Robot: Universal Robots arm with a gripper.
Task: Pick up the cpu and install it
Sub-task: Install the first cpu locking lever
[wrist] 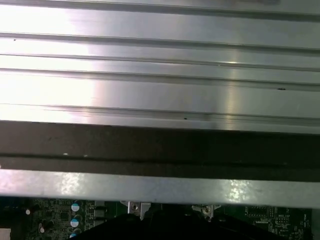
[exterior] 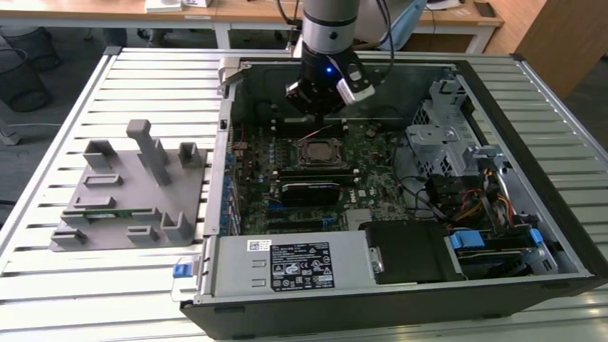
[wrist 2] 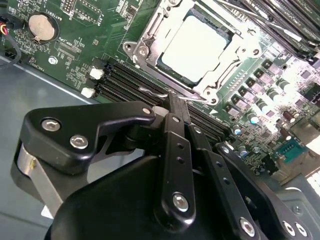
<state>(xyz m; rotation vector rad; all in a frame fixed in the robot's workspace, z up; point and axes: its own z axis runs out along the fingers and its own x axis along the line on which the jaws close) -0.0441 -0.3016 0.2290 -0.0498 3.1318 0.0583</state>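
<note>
- Nearest in the exterior view, the open computer case lies on a slatted metal table, its near wall dark and a power supply with a white label set against that near edge.
- On the table beside the case, toward the exterior view's left, stands a grey fixture with upright posts; a thin green memory stick lies in a slot of it.
- Inside the case, the green motherboard covers the floor; drive bays and bundled cables fill the side toward the exterior view's right.
- The cpu sits in the socket on the motherboard, its pale metal top facing up, framed by the silver socket bracket; in the exterior view it lies near the middle of the board.
- A thin wire lever lies along the socket's edge, between the socket and the black memory slots.
- The gripper hangs just beside the socket over the far part of the board, its black fingers drawn together with nothing between them, their tip at the lever.
- Farthest, the arm rises above the case's far wall, and wooden desks stand behind the table.
</note>
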